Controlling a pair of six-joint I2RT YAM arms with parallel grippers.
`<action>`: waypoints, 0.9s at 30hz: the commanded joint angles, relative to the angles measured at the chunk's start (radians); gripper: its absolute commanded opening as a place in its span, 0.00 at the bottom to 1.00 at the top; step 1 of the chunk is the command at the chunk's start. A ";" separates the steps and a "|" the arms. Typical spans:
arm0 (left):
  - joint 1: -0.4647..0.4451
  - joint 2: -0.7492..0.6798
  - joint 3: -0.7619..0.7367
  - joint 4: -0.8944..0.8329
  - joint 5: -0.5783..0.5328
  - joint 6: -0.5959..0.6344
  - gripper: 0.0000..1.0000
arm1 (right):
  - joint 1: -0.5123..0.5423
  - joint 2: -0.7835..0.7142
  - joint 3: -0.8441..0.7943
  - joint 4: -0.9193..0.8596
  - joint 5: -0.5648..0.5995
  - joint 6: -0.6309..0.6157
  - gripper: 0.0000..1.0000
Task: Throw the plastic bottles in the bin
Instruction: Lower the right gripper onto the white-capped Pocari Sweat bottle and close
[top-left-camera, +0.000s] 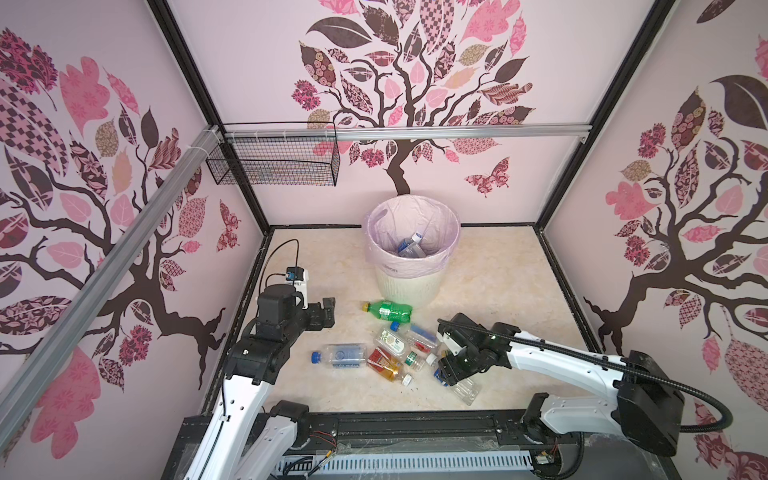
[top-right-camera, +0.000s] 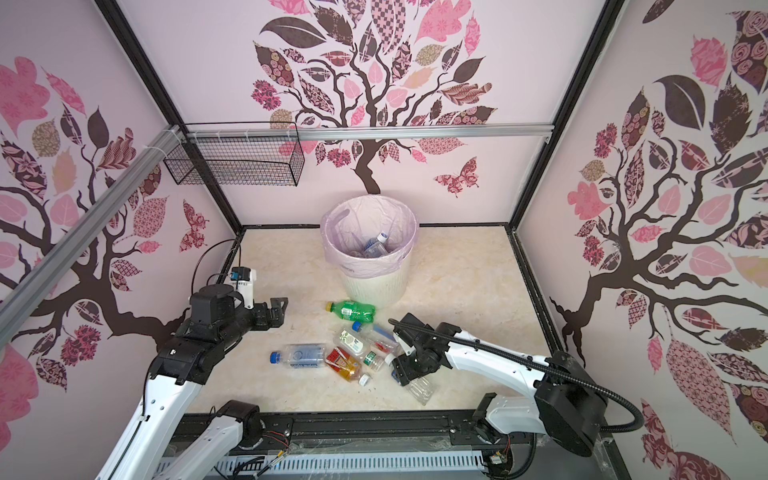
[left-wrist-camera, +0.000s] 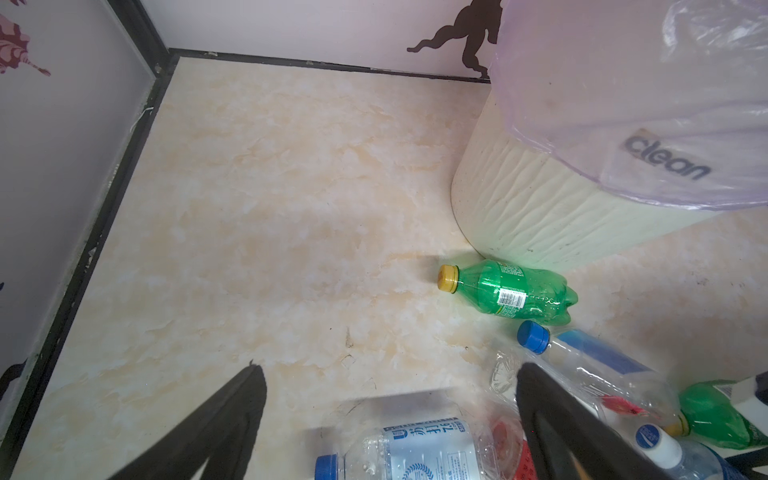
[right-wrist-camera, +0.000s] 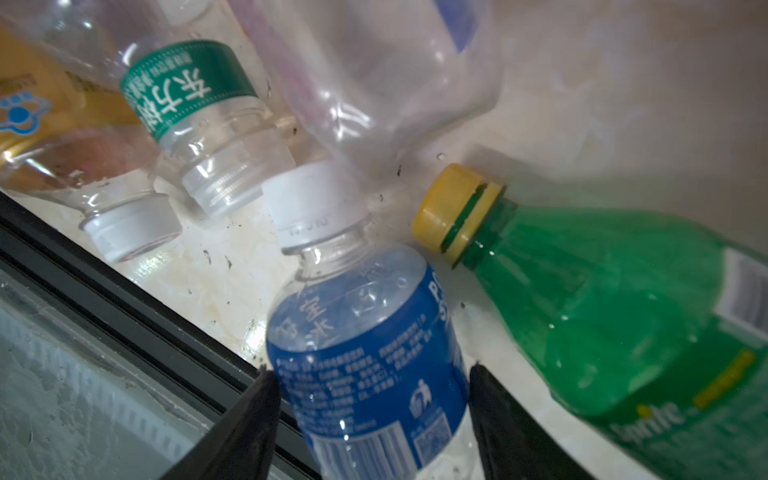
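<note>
left gripper (left-wrist-camera: 388, 369) hovers level, fingers wide apart, empty; right gripper (right-wrist-camera: 372, 370) angles down, fingers flanking the white-capped blue-label bottle (right-wrist-camera: 365, 328); can't tell if actually clamped

Bottles (top-left-camera: 390, 340) and bin (top-left-camera: 405, 286) on marbled tabletop (top-left-camera: 498, 282)

Bin (top-left-camera: 405, 286) at back centre of the floor (top-left-camera: 498, 282), bottles (top-left-camera: 411, 245) inside it, cluster of bottles (top-left-camera: 390, 340) lying just before it, wire basket (top-left-camera: 274, 160) hanging behind left.
</note>
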 joint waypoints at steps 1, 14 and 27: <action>0.002 -0.005 -0.013 0.019 -0.004 0.008 0.98 | 0.008 0.024 -0.006 0.022 -0.005 0.004 0.70; 0.003 0.010 -0.012 0.025 -0.001 0.011 0.98 | 0.011 0.087 -0.044 0.118 -0.028 0.026 0.70; 0.002 0.015 -0.011 0.028 -0.004 0.009 0.98 | 0.012 0.133 -0.044 0.157 -0.034 0.015 0.72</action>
